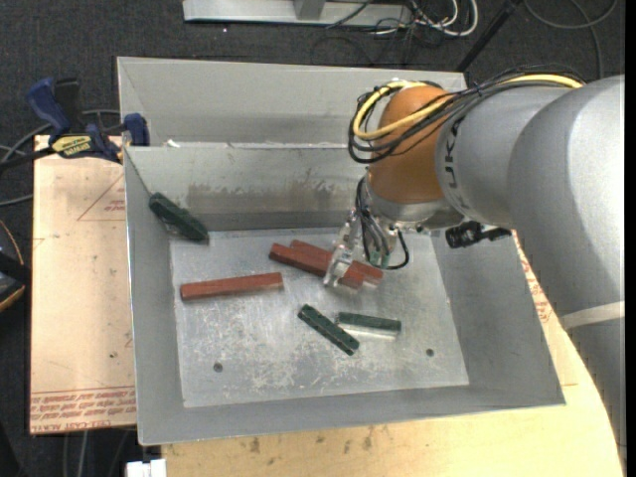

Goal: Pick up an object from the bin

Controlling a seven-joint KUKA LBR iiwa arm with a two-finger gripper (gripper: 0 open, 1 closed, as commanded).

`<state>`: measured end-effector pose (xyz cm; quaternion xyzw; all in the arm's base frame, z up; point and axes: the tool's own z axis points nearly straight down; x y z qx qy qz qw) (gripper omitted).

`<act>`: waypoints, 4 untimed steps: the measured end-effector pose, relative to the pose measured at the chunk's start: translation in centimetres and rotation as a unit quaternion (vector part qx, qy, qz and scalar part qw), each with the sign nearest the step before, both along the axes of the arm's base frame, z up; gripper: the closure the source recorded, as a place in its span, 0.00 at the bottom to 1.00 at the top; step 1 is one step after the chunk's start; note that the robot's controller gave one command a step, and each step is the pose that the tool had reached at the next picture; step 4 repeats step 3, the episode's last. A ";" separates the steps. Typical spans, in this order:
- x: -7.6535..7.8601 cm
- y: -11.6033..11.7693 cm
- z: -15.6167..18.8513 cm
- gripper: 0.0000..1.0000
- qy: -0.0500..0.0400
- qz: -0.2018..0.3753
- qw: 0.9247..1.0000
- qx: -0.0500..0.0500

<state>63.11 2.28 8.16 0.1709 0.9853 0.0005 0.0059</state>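
The gripper (341,271) is low over the middle of the grey bin (298,376), right on a short red-brown bar (301,257) lying aslant there. Whether it is open or closed I cannot tell. A longer red-brown bar (231,286) lies to the left and two dark green bars (328,329) below. Black lettering on the arm reads "KU".

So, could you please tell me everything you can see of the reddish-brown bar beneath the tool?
The reddish-brown bar is a long, flat, matte strip lying on the bin floor near the middle, slanting down towards the right. The tool is down over its right part and hides a stretch of it; the right end shows beyond. Whether the tool grips it, I cannot tell. Another red-brown bar touches it.
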 end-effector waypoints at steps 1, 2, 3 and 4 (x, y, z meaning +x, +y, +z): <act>-0.1 0.0 0.3 1.00 0.002 0.000 1.000 0.000; -0.3 0.1 0.9 1.00 0.006 0.000 1.000 0.000; -0.2 0.1 2.4 1.00 0.006 0.000 1.000 0.001; -0.2 0.1 2.4 1.00 0.006 0.000 1.000 0.001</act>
